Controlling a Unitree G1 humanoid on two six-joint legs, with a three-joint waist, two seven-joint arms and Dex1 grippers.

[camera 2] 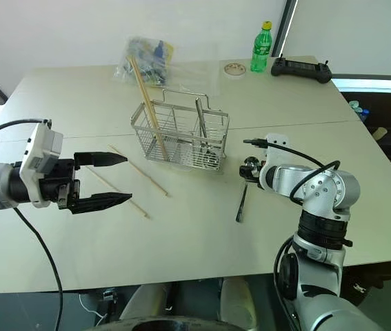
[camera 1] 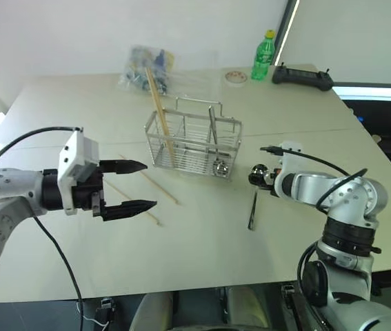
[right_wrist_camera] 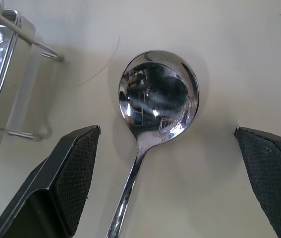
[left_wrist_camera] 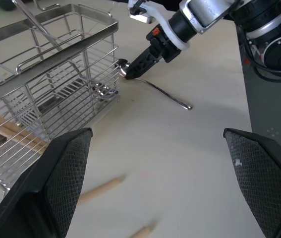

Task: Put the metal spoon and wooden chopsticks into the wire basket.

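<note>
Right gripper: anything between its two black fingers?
Yes. In the right wrist view, the right gripper stands open over the shiny round bowl of the metal spoon, which lies on the pale table between the fingers, untouched.

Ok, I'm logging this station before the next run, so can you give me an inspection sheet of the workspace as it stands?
Surface: pale table, no spills seen.
Job's things: wire basket upright mid-table, chopsticks leaning in it; two more chopsticks flat on the table beside it; spoon flat on the table by the basket's other end.
Clutter: plastic bag, green bottle, tape roll, black controller along the far edge.
Grippers: left gripper open above the loose chopsticks; right gripper open, fingers either side of the spoon.
Cables: black cable on the left arm.
Surroundings: white wall behind.
</note>
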